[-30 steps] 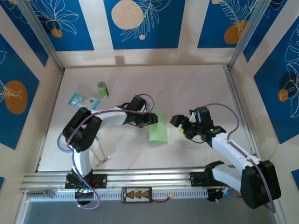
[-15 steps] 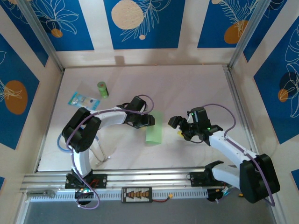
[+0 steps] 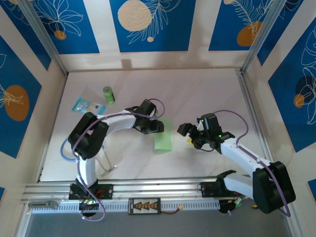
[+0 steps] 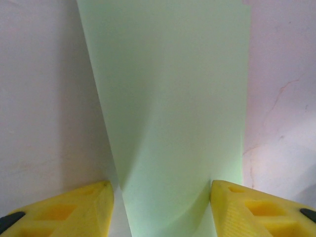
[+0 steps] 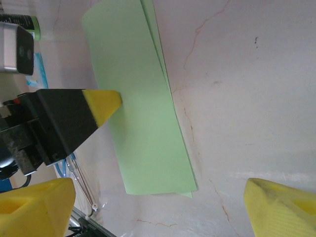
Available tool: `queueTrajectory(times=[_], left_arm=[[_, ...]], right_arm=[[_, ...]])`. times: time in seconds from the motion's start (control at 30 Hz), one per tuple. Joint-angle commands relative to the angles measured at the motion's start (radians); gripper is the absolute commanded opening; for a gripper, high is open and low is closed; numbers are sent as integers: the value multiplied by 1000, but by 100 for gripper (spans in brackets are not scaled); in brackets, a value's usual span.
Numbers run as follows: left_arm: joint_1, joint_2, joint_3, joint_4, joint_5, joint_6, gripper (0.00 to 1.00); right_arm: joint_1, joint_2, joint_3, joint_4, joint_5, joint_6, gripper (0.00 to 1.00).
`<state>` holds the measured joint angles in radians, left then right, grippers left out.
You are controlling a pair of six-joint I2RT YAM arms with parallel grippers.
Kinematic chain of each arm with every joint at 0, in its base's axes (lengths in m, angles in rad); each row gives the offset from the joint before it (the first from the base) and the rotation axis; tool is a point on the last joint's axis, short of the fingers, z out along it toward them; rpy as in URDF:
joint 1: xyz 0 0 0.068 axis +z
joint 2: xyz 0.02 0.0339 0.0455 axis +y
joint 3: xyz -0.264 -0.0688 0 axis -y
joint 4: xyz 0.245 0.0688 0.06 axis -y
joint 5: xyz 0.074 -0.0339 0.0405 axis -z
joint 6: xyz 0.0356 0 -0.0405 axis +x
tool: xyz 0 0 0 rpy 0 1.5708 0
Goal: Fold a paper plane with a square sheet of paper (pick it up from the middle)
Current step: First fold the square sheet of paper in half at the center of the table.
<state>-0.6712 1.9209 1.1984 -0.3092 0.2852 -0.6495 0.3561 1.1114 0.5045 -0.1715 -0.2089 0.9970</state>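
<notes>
The square sheet of paper (image 3: 164, 138) is pale green and lies mid-table, folded over into a long two-layer strip. My left gripper (image 3: 154, 127) reaches in from the left and straddles the strip's width. In the left wrist view the paper (image 4: 173, 98) bows up between the yellow fingers, with my left gripper (image 4: 161, 183) part open around its edges. In the right wrist view one left fingertip (image 5: 101, 104) rests on the paper's (image 5: 143, 128) left edge. My right gripper (image 3: 186, 134) hangs open just right of the strip, apart from it; its jaws (image 5: 159, 185) are wide with nothing between. The paper plane is out of view.
A small green cylinder (image 3: 108, 95) and a clear blue-printed packet (image 3: 89, 105) lie at the back left. A bent metal wire (image 3: 106, 160) sits by the left arm's base. A rail (image 3: 148, 187) runs along the near edge, and walls close off the other sides.
The left gripper and the paper have slid a little to the left together. The right gripper has moved slightly lower and stays wide open.
</notes>
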Motion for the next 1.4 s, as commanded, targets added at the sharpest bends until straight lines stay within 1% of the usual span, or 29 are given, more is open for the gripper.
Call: queueTrajectory(times=[0.0,0.17,0.27,0.5,0.8,1.07,1.37], left_arm=[[7,33,30,-74,-3,56,54],[9,47,49,-114,-33,95,53],[9,50,59,-128,-32,118,53],[8,69,102,-174,-24,177,53],[7,102,147,-238,-63,226,53],[5,114,160,-261,-90,242,55],[5,127,176,-255,-124,230,56]], right_arm=[[3,2,25,-26,13,1,89],[-16,7,26,-53,18,-8,89],[-24,6,24,-57,16,-10,89],[-25,10,23,-54,11,-5,89],[-25,11,22,-54,11,-5,89],[-25,16,22,-50,9,-3,89],[-26,22,23,-45,6,-2,89]])
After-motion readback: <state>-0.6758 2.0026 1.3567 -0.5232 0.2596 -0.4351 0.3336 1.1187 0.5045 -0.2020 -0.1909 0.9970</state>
